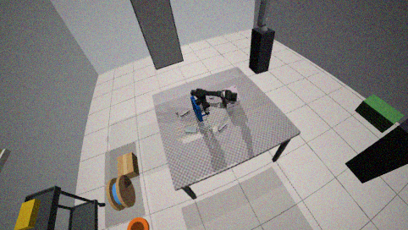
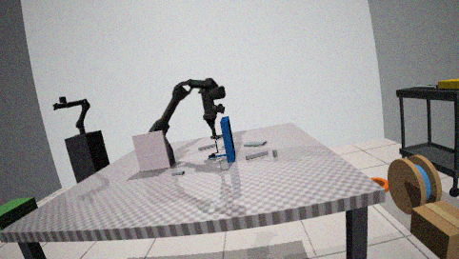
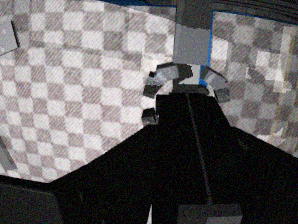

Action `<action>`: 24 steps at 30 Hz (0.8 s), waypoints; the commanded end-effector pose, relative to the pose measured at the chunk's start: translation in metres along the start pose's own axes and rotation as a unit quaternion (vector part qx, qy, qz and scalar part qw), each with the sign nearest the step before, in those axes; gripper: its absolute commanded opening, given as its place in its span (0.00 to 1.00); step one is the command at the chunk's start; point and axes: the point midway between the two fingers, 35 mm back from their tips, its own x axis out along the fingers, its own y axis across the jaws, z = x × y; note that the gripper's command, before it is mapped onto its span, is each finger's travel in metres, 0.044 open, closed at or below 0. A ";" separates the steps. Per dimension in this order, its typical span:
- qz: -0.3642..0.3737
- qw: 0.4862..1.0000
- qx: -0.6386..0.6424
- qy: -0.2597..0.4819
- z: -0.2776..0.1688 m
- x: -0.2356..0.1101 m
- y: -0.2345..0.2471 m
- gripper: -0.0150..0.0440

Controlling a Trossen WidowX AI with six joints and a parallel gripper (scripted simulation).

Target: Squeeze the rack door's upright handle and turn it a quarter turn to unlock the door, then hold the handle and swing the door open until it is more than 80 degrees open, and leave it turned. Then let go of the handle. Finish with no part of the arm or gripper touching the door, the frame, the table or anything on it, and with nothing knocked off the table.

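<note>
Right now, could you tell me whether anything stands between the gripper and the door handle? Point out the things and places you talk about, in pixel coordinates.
Nothing visible does; the gripper [image 2: 216,138] is already shut on the handle [image 3: 186,150], beside the blue door [image 1: 196,109] [image 2: 228,139].

Handle [image 3: 209,214] cut off, latch possibly hidden

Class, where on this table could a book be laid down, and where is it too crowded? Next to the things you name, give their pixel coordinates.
Bare room: the wide near stretch between the pale box [image 2: 151,151] and the table's [image 2: 305,209] front right corner. Crowded: around the blue door [image 1: 196,109] [image 2: 228,139], with jaws and small pieces close by.
</note>
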 end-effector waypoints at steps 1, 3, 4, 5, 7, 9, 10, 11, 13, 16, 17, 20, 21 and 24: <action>0.000 0.998 -0.067 0.000 0.000 0.001 0.000 0.30; 0.000 0.993 -0.117 0.000 0.000 0.001 0.000 0.30; 0.000 0.990 -0.141 0.000 0.000 0.001 0.000 0.30; 0.000 0.986 -0.165 0.000 0.000 0.001 0.000 0.30; 0.000 0.977 -0.214 0.000 0.000 0.001 0.000 0.30; 0.000 0.965 -0.262 0.000 0.000 0.001 0.000 0.30; 0.000 0.958 -0.285 0.000 0.000 0.001 0.000 0.30; 0.000 0.951 -0.309 0.000 0.000 0.001 0.000 0.30; 0.000 0.935 -0.355 0.000 0.000 0.001 0.000 0.30; 0.000 0.906 -0.423 0.000 0.000 0.001 0.000 0.30; 0.000 0.895 -0.445 0.000 0.000 0.001 0.000 0.30; 0.000 0.860 -0.510 0.001 0.000 0.001 0.000 0.30; 0.000 0.847 -0.531 0.001 0.000 0.001 0.000 0.30; 0.000 0.806 -0.593 0.001 0.000 0.001 0.000 0.30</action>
